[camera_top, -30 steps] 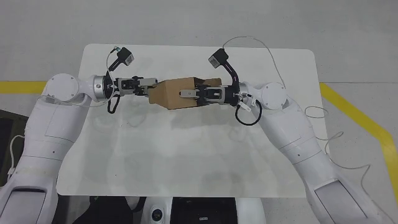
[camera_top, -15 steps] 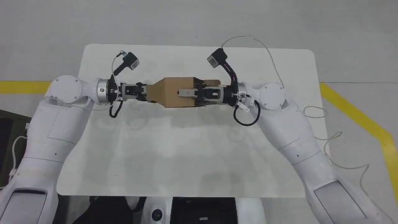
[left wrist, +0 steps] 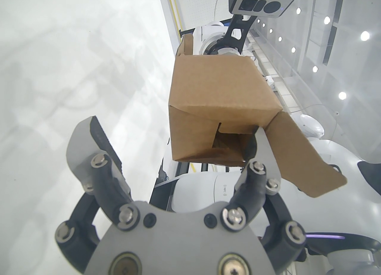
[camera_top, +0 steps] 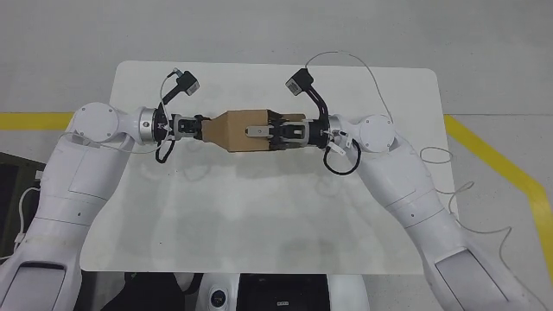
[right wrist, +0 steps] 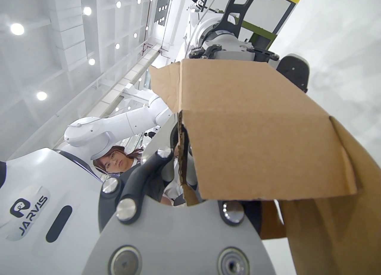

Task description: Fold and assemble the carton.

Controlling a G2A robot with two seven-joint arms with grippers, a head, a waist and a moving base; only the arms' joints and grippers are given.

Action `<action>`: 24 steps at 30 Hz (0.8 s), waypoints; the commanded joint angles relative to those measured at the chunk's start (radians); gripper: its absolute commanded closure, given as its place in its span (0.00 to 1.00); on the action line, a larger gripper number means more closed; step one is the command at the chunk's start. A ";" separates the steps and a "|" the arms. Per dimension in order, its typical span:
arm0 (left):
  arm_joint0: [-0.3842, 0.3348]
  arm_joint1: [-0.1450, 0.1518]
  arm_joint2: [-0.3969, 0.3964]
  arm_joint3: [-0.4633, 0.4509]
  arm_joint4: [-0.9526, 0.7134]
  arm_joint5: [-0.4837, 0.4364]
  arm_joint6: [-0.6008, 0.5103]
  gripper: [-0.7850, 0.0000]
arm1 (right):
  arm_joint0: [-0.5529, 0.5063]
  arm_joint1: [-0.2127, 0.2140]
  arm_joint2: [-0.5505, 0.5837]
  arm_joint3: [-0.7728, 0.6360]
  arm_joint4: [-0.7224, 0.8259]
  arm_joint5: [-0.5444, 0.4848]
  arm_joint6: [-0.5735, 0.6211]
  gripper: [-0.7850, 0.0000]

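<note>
Over the far half of the white surface (camera_top: 259, 216), the brown carton (camera_top: 238, 130) is lying sideways between the two arms. The right hand (camera_top: 272, 130) is closed on one end of it, with one finger along its upper wall. The left hand (left wrist: 175, 127) is spread wide at the open end, and one fingertip is at the opening, beside a loose flap (left wrist: 303, 157).

I find the carton (camera_top: 232, 128) blocked at both ends: left gripper (camera_top: 201, 126) spread at its open end, right gripper (camera_top: 270, 130) clamped on the other. A loose flap (left wrist: 300, 157) juts out. I could pass over the table (camera_top: 259, 225) either side of that line.
</note>
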 commanded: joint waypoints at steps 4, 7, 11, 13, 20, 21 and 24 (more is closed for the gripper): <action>0.003 0.000 0.004 -0.007 0.004 0.001 0.002 0.00 | 0.001 -0.002 -0.004 0.001 0.006 0.000 0.006 1.00; 0.005 0.000 0.007 -0.014 0.006 0.002 0.004 0.00 | 0.002 -0.003 -0.005 0.002 0.010 -0.001 0.009 1.00; 0.006 -0.001 0.010 -0.020 0.007 0.003 0.007 0.00 | 0.003 -0.004 -0.007 0.002 0.013 -0.003 0.015 1.00; 0.006 0.000 0.011 -0.022 0.009 0.004 0.008 0.00 | 0.004 -0.005 -0.007 0.003 0.015 -0.002 0.018 1.00; 0.006 0.001 0.008 -0.016 0.015 0.003 0.018 0.00 | 0.004 -0.003 0.004 0.016 0.006 -0.010 0.007 1.00; 0.006 0.002 0.002 -0.007 0.015 0.003 0.024 0.00 | 0.004 -0.002 0.009 0.018 -0.001 -0.012 0.000 1.00; 0.000 0.006 -0.018 0.017 0.016 0.003 0.035 0.00 | -0.002 0.004 0.028 0.016 -0.025 -0.017 -0.021 1.00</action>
